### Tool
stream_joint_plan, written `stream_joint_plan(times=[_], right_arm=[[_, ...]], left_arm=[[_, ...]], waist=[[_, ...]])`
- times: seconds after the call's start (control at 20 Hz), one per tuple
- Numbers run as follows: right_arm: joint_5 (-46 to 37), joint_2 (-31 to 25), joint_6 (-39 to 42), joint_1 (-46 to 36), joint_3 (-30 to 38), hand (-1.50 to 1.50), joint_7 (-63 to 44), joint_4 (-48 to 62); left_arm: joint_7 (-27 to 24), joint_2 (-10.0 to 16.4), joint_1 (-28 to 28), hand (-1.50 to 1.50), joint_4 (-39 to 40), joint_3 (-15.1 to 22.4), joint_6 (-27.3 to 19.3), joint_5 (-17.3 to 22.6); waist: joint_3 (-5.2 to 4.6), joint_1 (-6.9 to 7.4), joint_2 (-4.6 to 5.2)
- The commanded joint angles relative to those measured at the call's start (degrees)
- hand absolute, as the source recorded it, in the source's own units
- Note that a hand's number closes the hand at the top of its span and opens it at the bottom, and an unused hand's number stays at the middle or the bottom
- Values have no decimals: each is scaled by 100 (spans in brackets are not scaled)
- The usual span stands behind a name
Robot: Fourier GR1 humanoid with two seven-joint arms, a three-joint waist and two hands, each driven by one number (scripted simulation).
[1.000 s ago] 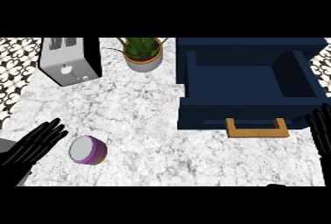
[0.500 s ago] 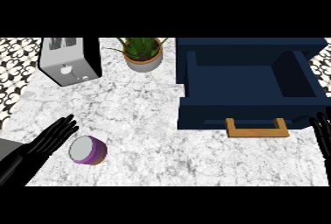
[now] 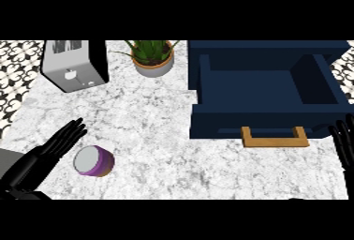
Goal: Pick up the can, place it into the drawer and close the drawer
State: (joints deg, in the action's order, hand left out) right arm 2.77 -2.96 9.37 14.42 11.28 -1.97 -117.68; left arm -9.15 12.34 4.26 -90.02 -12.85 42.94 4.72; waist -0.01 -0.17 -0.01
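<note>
Can [image 3: 93,161], purple: near counter's [image 3: 159,136] front-left corner, just beside left hand [image 3: 47,153], fingers straight, grasping nothing. Drawer [image 3: 266,89], navy, pulled out: back-right corner. Right hand [image 3: 343,146]: right edge, fingers straight, empty.

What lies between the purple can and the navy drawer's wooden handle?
Head view: only bare marble counter separates the purple can from the navy drawer's wooden handle.

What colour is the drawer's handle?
The handle is light brown, wood-like, seen in the head view.
</note>
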Motion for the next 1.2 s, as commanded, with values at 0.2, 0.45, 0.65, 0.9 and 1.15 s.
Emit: stream_joint_plan(times=[0.2,0.45,0.65,0.9,1.15], right_arm=[[94,-58,206,206,192,-150,-70,-182],[-230,253,-33,87,-154,-150,-125,-280],[-29,99,212,16,142,-150,237,228],[-145,100,18,-303,68,-150,-107,-47],[-449,286,-34,73,-353,-150,16,-289]], left_arm=[[-637,304,-391,-150,1084,-247,102,-376],[-2228,370,-287,-150,2021,-37,-195,-1340],[-2280,551,-790,-150,2650,8,-221,-1359],[-2841,551,-754,-150,3279,238,-587,-1725],[-2973,959,-849,-150,3537,120,-339,-1506]], waist=[[0,-10,-2],[-3,-6,1],[-1,-12,3],[-2,-9,4],[-2,-6,0]])
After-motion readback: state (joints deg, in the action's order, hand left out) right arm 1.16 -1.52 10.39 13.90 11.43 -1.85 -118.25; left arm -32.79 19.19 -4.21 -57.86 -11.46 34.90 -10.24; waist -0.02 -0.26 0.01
